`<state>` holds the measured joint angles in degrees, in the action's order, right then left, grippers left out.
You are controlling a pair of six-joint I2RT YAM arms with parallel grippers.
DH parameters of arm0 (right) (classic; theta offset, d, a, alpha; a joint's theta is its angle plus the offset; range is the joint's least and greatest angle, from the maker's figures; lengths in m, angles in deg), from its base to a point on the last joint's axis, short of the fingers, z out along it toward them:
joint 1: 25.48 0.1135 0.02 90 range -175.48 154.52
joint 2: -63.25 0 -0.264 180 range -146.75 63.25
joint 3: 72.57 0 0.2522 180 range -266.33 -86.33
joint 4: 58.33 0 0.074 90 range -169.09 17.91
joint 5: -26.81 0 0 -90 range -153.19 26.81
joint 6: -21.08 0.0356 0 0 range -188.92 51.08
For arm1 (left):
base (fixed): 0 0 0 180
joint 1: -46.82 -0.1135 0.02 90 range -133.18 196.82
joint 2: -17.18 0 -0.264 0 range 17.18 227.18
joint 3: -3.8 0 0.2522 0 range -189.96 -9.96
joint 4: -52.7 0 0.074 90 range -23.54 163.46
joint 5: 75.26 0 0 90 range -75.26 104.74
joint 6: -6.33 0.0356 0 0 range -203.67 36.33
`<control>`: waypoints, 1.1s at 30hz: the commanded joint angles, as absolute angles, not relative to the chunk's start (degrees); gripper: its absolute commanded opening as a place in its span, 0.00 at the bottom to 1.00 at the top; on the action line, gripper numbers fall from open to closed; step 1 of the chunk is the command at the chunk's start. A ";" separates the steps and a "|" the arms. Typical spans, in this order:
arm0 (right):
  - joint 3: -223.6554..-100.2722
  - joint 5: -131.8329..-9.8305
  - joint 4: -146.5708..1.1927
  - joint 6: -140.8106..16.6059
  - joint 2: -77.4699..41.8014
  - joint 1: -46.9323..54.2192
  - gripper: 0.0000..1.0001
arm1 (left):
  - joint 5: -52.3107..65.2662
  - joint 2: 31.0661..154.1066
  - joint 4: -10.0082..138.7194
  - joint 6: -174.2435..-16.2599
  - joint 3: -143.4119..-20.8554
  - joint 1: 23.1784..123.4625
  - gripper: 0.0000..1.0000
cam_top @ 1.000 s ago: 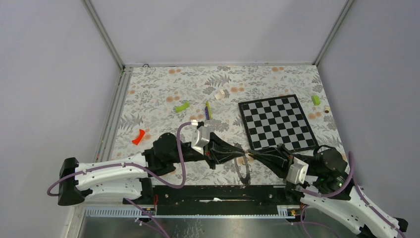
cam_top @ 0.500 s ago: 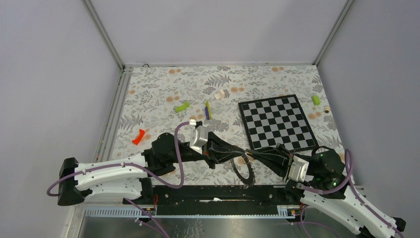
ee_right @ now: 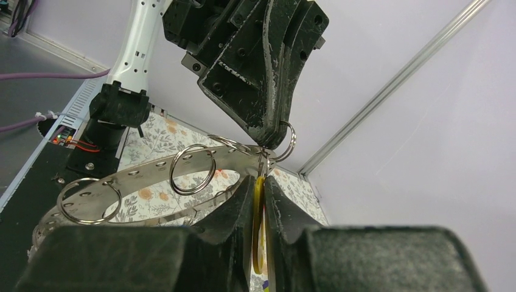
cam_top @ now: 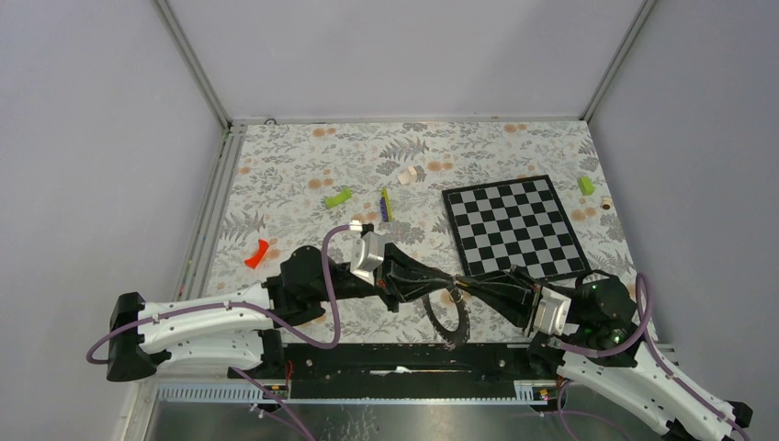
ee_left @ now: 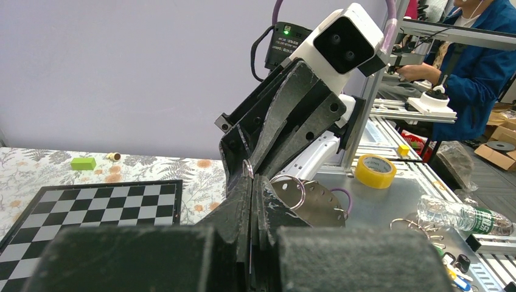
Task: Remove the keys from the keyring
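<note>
The keyring (ee_right: 140,173), a perforated silvery metal band curled into a hoop and strung with thin split rings (ee_right: 192,169), hangs over the near edge of the floral-print tabletop (cam_top: 303,175), clamped in my left gripper (ee_right: 268,135). My right gripper (ee_right: 257,182) meets it with a yellow key tag (ee_right: 258,225) in its narrow slot; whether it bites I cannot tell. Beyond lie a flat chessboard (cam_top: 514,227) and plain lilac-grey walls (cam_top: 404,55).

Plain pale-grey walls (cam_top: 395,55) enclose the desk (cam_top: 294,175) on three sides, joined by aluminium corner profiles (cam_top: 191,62). A floral-patterned covering lines the desk. Lighting is even and diffuse. Outside the enclosure, a metal surface (ee_left: 389,207) carries a yellow tape roll (ee_left: 375,171).
</note>
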<state>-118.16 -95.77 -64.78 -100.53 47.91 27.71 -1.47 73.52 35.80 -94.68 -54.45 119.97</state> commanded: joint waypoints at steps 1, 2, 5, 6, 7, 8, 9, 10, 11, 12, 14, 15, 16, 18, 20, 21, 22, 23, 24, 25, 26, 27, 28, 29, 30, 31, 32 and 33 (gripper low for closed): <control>-117.72 -98.10 -60.96 -99.40 46.65 27.78 0.16 | -0.87 73.12 31.03 -94.83 -55.40 119.95 0.00; -117.71 -98.02 -60.91 -99.37 46.64 27.78 0.16 | -0.97 73.16 30.98 -94.83 -55.40 119.95 0.00; -117.71 -97.89 -60.77 -99.45 46.45 27.78 0.17 | -1.01 73.21 30.95 -94.83 -55.40 119.95 0.00; -117.67 -97.85 -60.61 -99.46 46.39 27.78 0.17 | -1.05 73.16 30.95 -94.83 -55.45 119.95 0.00; -117.63 -97.88 -60.46 -99.43 46.37 27.78 0.18 | -1.07 73.19 30.95 -94.81 -55.41 119.96 0.00; -117.54 -97.85 -60.35 -99.47 46.33 27.78 0.18 | -1.02 73.17 30.95 -94.83 -55.40 119.99 0.00; -117.53 -97.83 -60.24 -99.47 46.29 27.78 0.18 | -1.07 73.20 30.95 -94.83 -55.40 119.95 0.00; -117.56 -97.79 -60.09 -99.50 46.24 27.78 0.18 | -1.10 73.21 30.95 -94.83 -55.45 119.95 0.00; -117.50 -97.78 -59.94 -99.50 46.20 27.78 0.18 | -1.09 73.25 30.95 -94.83 -55.41 119.95 0.00; -117.47 -97.76 -59.82 -99.49 46.20 27.78 0.18 | -1.20 73.25 30.95 -94.83 -55.40 119.95 0.00; -117.43 -97.78 -59.56 -99.50 46.12 27.77 0.18 | -1.25 73.29 30.95 -94.83 -55.33 119.95 0.00; -117.40 -97.74 -59.45 -99.39 46.03 27.78 0.19 | -1.27 73.31 30.95 -94.83 -55.34 119.95 0.00; -117.44 -97.74 -59.37 -99.41 46.02 27.78 0.19 | -1.29 73.34 30.95 -94.83 -55.32 119.95 0.00; -117.42 -97.85 -59.20 -99.23 46.02 27.78 0.20 | -1.38 73.34 30.95 -94.91 -55.32 119.95 0.00; -117.52 -97.91 -59.01 -99.02 45.93 27.78 0.20 | -1.37 73.44 30.87 -94.92 -55.25 119.95 0.00; -117.49 -97.91 -58.93 -99.00 45.97 27.78 0.20 | -1.35 73.42 30.82 -94.92 -55.19 119.95 0.00; -117.48 -97.91 -58.91 -98.98 46.01 27.78 0.20 | -1.35 73.39 30.78 -94.97 -55.15 119.95 0.00; -117.51 -97.96 -58.84 -98.93 46.04 27.78 0.20 | -1.41 73.42 30.82 -95.00 -55.14 119.95 0.00; -117.53 -97.99 -58.82 -98.87 46.02 27.78 0.20 | -1.38 73.47 30.75 -95.01 -55.14 119.96 0.00; -117.50 -98.06 -58.76 -98.84 45.98 27.73 0.20 | -1.35 73.36 30.75 -95.08 -55.10 119.95 0.00; -117.45 -98.08 -58.74 -98.81 45.99 27.77 0.20 | -1.37 73.33 30.70 -95.10 -55.08 119.99 0.00; -117.52 -98.13 -58.70 -98.72 46.02 27.73 0.20 | -1.37 73.34 30.69 -95.10 -55.06 119.95 0.00; -117.51 -98.09 -58.61 -98.61 45.98 27.77 0.22 | -1.39 73.34 30.69 -95.10 -55.05 119.95 0.00; -117.46 -98.04 -58.56 -98.59 46.00 27.78 0.23 | -1.45 73.42 30.69 -95.10 -55.06 119.95 0.00; -117.52 -98.08 -58.49 -98.58 46.02 27.80 0.23 | -1.52 73.47 30.69 -95.17 -55.05 119.95 0.00; -117.45 -98.08 -58.43 -98.54 46.02 27.74 0.24 | -1.53 73.44 30.69 -95.18 -55.06 119.95 0.00; -117.47 -98.11 -58.39 -98.51 46.02 27.77 0.24 | -1.59 73.47 30.69 -95.19 -55.05 119.95 0.00; -117.51 -98.09 -58.34 -98.50 45.99 27.78 0.24 | -1.57 73.42 30.69 -95.19 -55.10 119.95 0.00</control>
